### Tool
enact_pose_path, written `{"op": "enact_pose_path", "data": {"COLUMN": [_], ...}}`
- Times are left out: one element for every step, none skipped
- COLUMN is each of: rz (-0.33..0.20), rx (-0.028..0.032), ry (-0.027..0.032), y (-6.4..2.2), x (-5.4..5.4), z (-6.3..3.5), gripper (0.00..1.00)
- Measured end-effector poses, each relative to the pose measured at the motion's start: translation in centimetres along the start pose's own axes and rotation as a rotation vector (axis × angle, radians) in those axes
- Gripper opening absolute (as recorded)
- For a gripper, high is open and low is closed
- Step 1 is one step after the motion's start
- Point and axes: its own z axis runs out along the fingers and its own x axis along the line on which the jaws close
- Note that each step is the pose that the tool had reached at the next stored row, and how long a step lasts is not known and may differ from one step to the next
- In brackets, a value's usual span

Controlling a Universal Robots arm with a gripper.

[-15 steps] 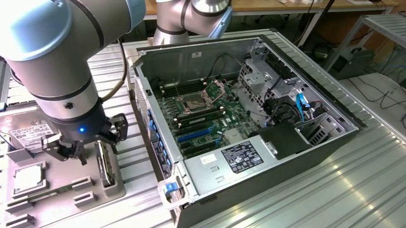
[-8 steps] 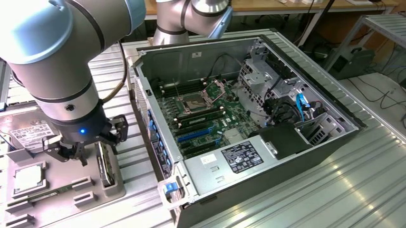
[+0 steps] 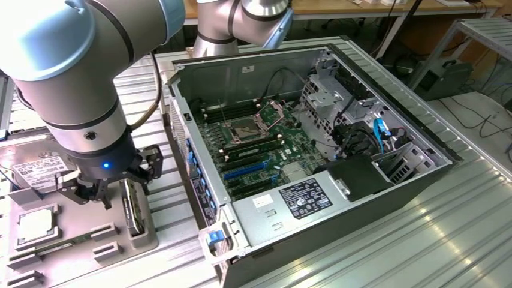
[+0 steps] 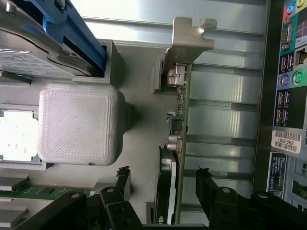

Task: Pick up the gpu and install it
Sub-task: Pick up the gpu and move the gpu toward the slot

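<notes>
Upright on its long edge in a slot of the grey plastic parts tray (image 3: 148, 237), the gpu (image 4: 181, 143), a thin flat card with a green circuit-board edge, a black fan housing and a silver metal bracket (image 4: 189, 40) at one end, sits just beside the computer case. In the exterior view it (image 3: 133, 210) stands at the tray's edge nearest the case, with its bracket end pointing away from the camera.

The arm's black hand (image 4: 163, 179) is over the card with its fingers (image 4: 122, 184) spread wide, one on each side of the card at the end away from the bracket. A gap shows between each fingertip and the card, so nothing is gripped. In the exterior view the hand (image 3: 95, 195) hangs low over the tray.

Beside the card on the tray are a grey ribbed printed block (image 4: 76, 124), a silver hard drive with a white label (image 3: 32, 171), a square silver processor chip (image 3: 36, 225) and a narrow green memory stick (image 3: 52, 245).

To the exterior view's right, the black and silver desktop computer case (image 3: 360, 222) lies on its side with the panel off, showing its green motherboard (image 3: 264, 150). Tray and case rest on the ribbed metal tabletop (image 3: 432, 240).
</notes>
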Motion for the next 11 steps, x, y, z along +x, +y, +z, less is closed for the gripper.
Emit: {"op": "enact_pose_path", "data": {"rz": [0.000, 0.000, 0.000, 0.000, 0.000, 0.000, 0.000, 0.000, 0.000, 0.001, 0.001], "rx": [0.0000, 0.0000, -0.0001, 0.0001, 0.0004, 0.0006, 0.0008, 0.0009, 0.0009, 0.0010, 0.0010], "ry": [0.0000, 0.0000, -0.0001, 0.0000, 0.0000, 0.0000, 0.0000, 0.0001, 0.0001, 0.0001, -0.0002], "y": [0.00, 0.00, 0.00, 0.00, 0.00, 0.00, -0.01, -0.01, -0.03, -0.09, -0.14], "x": [0.00, -0.01, -0.01, -0.03, -0.07, -0.08, -0.08, -0.08, -0.08, -0.08, -0.08], "z": [0.00, 0.00, 0.01, 0.00, 0.01, 0.01, 0.01, 0.01, 0.01, 0.01, 0.02], "gripper": [0.65, 0.65, 0.58, 0.58, 0.52, 0.52, 0.45, 0.45, 0.45, 0.45, 0.45]}}
